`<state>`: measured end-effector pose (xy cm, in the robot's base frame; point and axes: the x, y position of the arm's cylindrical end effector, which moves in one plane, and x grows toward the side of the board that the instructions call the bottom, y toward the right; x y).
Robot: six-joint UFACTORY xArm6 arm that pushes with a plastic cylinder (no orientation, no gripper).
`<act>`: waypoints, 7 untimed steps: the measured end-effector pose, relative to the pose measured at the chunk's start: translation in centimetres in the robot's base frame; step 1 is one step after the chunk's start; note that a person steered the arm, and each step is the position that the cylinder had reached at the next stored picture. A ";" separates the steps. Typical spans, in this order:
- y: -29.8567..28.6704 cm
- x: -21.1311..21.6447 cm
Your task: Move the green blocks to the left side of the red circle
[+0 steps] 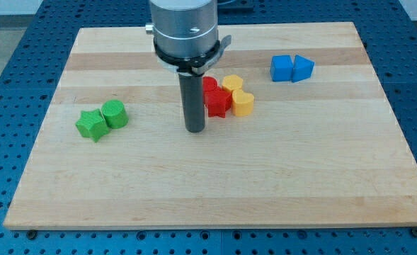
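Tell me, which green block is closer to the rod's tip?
The round green cylinder. It sits on the view's right of the green star, nearer my tip.

A pale wooden board (215,191) is lying on a blue perforated surface (17,42) showing along every frame edge.

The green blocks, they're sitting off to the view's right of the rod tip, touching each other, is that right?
Not quite. The camera view shows the green star and green cylinder to the view's left of my tip, not its right. They do touch each other.
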<state>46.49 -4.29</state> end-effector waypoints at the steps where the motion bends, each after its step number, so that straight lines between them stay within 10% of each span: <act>1: -0.2 0.7; 4: -2.1 4.1; 7: -19.7 5.6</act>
<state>52.05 -23.95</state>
